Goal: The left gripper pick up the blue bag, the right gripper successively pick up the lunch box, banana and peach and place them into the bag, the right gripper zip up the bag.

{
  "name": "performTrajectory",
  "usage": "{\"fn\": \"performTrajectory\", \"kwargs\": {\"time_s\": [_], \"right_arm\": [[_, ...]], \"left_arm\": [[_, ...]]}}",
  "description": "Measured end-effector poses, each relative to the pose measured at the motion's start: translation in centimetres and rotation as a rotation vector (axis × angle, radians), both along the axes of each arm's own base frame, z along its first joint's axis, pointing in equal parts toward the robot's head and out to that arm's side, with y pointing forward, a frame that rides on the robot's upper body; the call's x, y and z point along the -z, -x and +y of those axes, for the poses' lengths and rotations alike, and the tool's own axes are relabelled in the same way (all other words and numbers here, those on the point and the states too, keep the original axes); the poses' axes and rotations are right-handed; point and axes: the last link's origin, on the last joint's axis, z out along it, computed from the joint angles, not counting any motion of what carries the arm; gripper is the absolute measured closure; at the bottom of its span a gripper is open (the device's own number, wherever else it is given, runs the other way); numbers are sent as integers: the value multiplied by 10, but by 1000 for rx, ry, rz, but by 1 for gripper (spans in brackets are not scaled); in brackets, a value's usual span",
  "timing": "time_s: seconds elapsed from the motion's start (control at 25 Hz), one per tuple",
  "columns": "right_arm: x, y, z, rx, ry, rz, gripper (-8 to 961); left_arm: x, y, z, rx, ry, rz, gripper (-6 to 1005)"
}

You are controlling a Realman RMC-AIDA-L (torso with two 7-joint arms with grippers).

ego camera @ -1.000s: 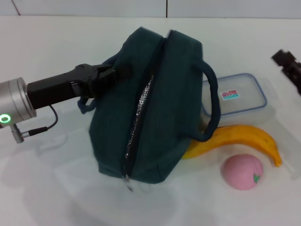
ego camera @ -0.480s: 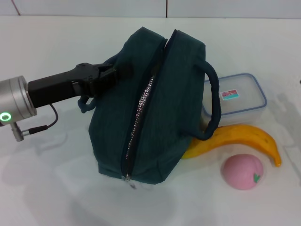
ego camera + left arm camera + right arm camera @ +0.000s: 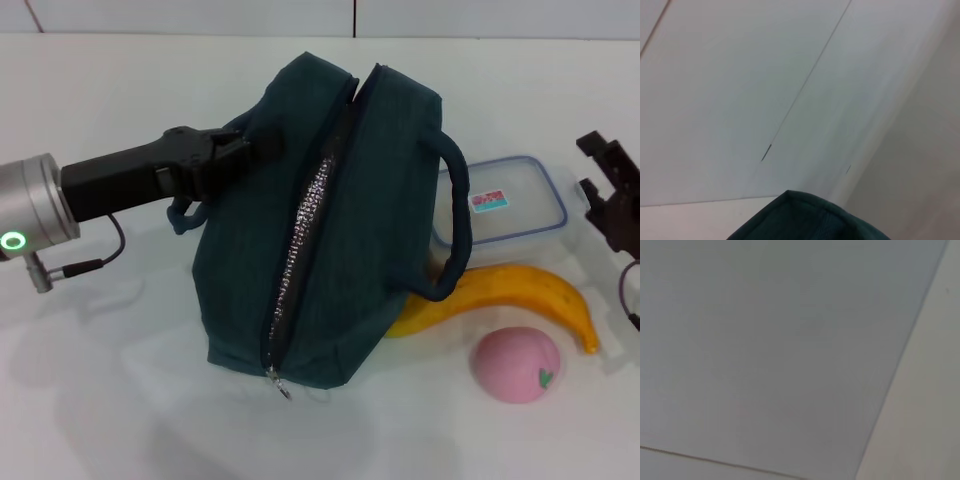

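Your right gripper (image 3: 608, 180) has come back in at the right edge — fingers apart, beside the lunch box (image 3: 505, 210). Your left gripper (image 3: 240, 155) clamps the blue bag (image 3: 330, 230) — mid-table.

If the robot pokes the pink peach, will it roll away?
Probably a little. The peach looks round and sits free on the table, touching nothing. The banana lies close behind it and might stop it. The right hand hovers beyond the banana.
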Motion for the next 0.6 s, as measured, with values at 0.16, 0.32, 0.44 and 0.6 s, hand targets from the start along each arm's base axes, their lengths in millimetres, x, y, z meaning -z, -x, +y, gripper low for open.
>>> {"fn": "performTrajectory", "kwargs": {"time_s": [0.16,0.32,0.44,0.6], "right_arm": [[7,5,4,5,38,18,84],[12,9,7,8,51,29,85],[14,14,8,-2,57,40,85],[17,18,8,-9,65,51,85]], "left_arm": [[0,0,0,2,2,2,959],[2,0,-1,8,0,4,959],[3,-1,-1,9,1,3,959],[3,-2,-1,13,0,2,959]]}}
